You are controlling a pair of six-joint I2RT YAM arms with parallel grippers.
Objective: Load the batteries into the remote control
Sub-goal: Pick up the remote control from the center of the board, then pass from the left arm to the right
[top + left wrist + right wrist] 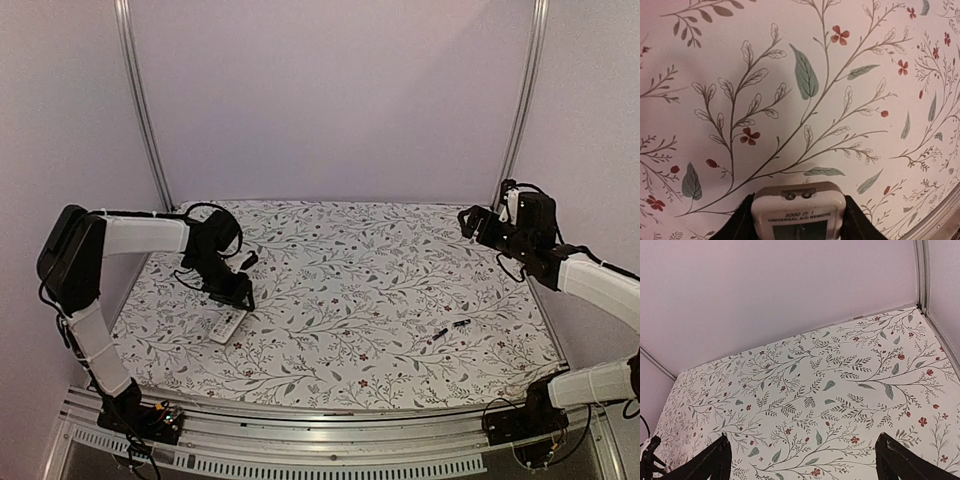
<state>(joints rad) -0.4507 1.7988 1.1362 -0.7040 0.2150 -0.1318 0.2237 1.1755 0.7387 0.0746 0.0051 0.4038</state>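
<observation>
The white remote control (228, 325) lies face up at the table's left, its little screen showing in the left wrist view (799, 212). My left gripper (232, 292) is down at its far end, and its dark fingers (737, 225) press against both long sides of the remote. Two tiny dark batteries (439, 333) (461, 323) lie side by side at the right front of the table. My right gripper (468, 222) hangs high over the right rear, open and empty (802, 460), far from the batteries.
A floral cloth (350, 290) covers the table. Metal frame posts (145, 110) stand at the back corners, with plain walls behind. A metal rail (330, 420) runs along the front edge. The table's rim (940, 215) shows close to the remote.
</observation>
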